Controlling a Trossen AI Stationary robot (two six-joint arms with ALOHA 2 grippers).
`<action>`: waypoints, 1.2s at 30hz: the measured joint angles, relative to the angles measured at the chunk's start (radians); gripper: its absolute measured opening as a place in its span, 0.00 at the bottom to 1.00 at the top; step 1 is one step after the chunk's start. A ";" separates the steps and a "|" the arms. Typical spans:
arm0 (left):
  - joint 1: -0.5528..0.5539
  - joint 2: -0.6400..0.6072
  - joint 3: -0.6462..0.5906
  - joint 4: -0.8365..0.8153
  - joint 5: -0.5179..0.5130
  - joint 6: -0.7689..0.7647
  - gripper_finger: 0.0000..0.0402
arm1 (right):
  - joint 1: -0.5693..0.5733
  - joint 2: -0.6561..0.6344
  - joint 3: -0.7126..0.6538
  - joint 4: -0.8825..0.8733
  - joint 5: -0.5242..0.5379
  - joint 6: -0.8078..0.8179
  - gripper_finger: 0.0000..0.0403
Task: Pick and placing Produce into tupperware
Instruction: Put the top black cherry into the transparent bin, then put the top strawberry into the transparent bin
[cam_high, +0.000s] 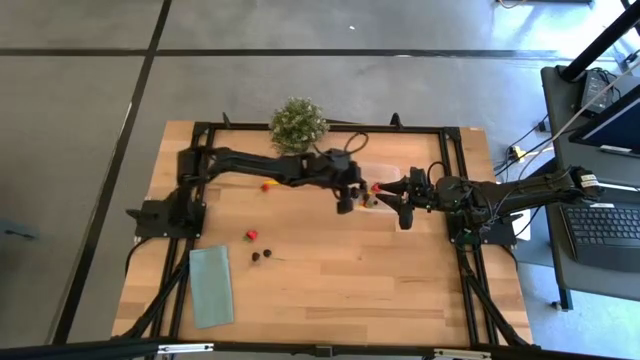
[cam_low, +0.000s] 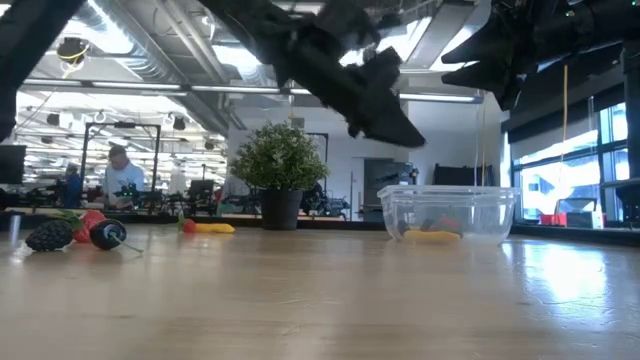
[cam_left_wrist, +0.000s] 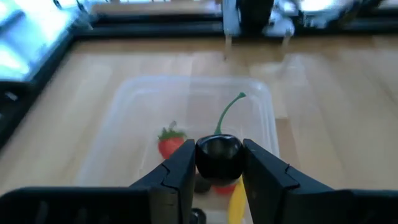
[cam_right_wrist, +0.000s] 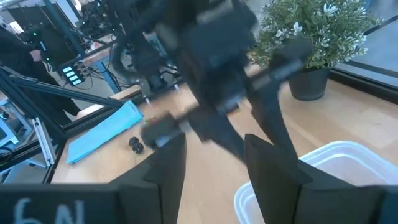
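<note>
Dark left tool (cam_left_wrist: 219, 171) pinches cherry (cam_left_wrist: 219, 158) above tupperware (cam_left_wrist: 134, 99).

The space above the tupperware (cam_high: 383, 190) is crowded: the left gripper (cam_high: 347, 200), clamped on a dark cherry (cam_left_wrist: 218, 158), hangs at its left side, and the right gripper (cam_high: 386, 193) reaches in from the right. The potted plant (cam_high: 298, 122) stands back-left of the tupperware. Berries (cam_high: 262, 255) and a pale-green cloth (cam_high: 211, 285) lie near-left; the near-right tabletop (cam_high: 400, 290) is open.
</note>
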 joint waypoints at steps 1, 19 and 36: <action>-0.002 0.023 0.016 -0.007 0.001 0.000 0.26 | 0.000 0.000 0.000 0.000 0.000 0.002 0.41; -0.002 0.113 0.061 -0.043 -0.050 -0.002 0.39 | 0.000 0.000 0.000 0.000 0.000 0.005 0.41; 0.149 -0.363 -0.113 -0.362 -0.008 -0.112 0.36 | 0.000 0.001 0.000 0.001 0.000 0.031 0.41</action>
